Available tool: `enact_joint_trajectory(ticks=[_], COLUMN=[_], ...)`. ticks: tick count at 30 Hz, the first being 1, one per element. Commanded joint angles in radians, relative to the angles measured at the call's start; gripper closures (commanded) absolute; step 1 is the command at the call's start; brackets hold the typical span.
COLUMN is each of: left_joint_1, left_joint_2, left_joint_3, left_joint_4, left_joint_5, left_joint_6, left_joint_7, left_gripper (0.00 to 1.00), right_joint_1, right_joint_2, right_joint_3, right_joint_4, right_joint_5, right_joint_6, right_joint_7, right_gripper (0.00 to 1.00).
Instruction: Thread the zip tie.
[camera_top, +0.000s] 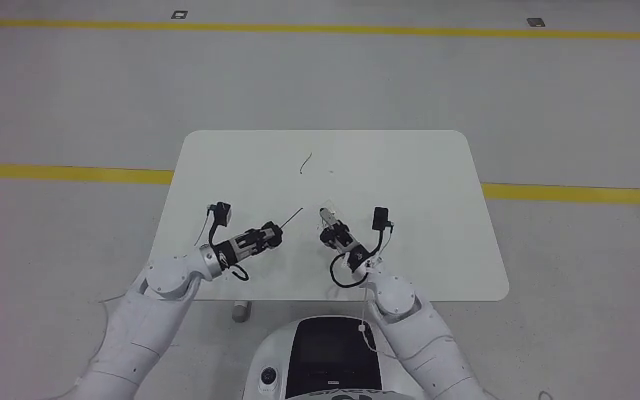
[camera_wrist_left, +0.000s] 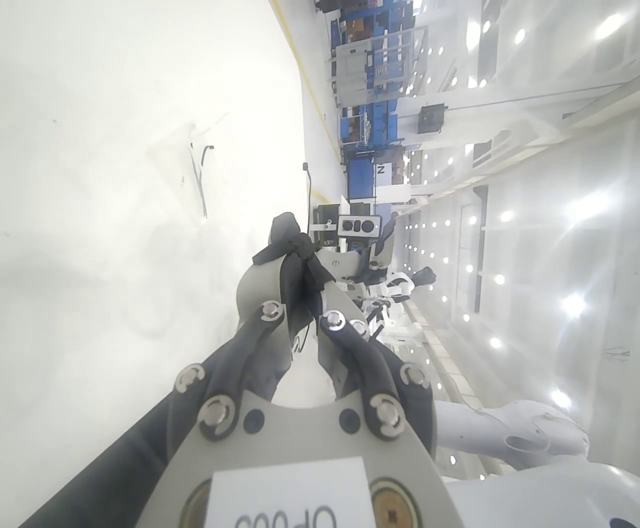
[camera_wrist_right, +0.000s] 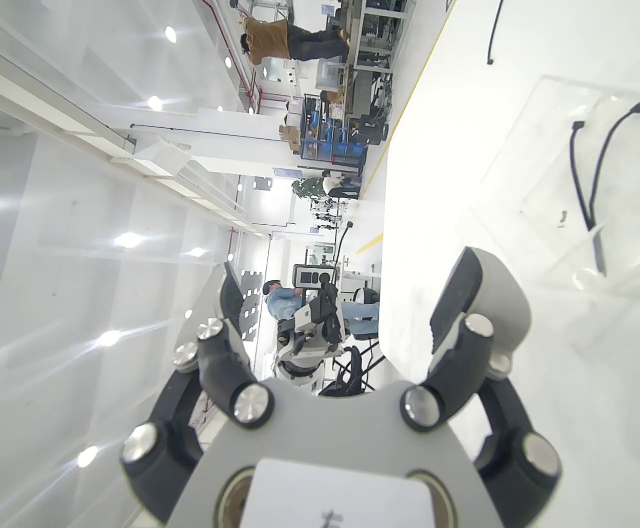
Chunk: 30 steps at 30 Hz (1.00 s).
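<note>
And the left gripper (camera_top: 276, 233) pinches tight on the thin black plastic zip tie (camera_top: 292, 218), head poking toward the right gripper (camera_wrist_right: 350, 280), which gapes wide and empty. Light, springy, slick strap, I reckon; grab close behind the tip.

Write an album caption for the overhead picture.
Robot at a white table: shut left gripper holding a black zip tie, open right gripper alongside, second zip tie farther off.
</note>
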Motion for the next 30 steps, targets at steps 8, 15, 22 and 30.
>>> enact_joint_trajectory(ticks=[8, 15, 22, 30], left_joint_1=[-0.041, -0.041, -0.041, -0.041], left_joint_2=[0.028, 0.028, 0.028, 0.028], left_joint_3=[-0.051, -0.051, -0.051, -0.051], left_joint_4=[0.073, 0.073, 0.073, 0.073], left_joint_5=[-0.091, -0.091, -0.091, -0.091], left_joint_6=[-0.053, -0.053, -0.053, -0.053], left_joint_7=[-0.306, -0.306, -0.306, -0.306], left_gripper=[1.00, 1.00, 1.00, 1.00], right_joint_1=[0.094, 0.094, 0.094, 0.094], right_joint_2=[0.034, 0.034, 0.034, 0.034], right_joint_3=[0.042, 0.042, 0.042, 0.042], right_joint_4=[0.039, 0.039, 0.039, 0.039], right_joint_5=[0.046, 0.046, 0.046, 0.046], right_joint_6=[0.054, 0.054, 0.054, 0.054], right_joint_7=[0.359, 0.359, 0.359, 0.359], right_gripper=[0.00, 0.00, 0.00, 0.00])
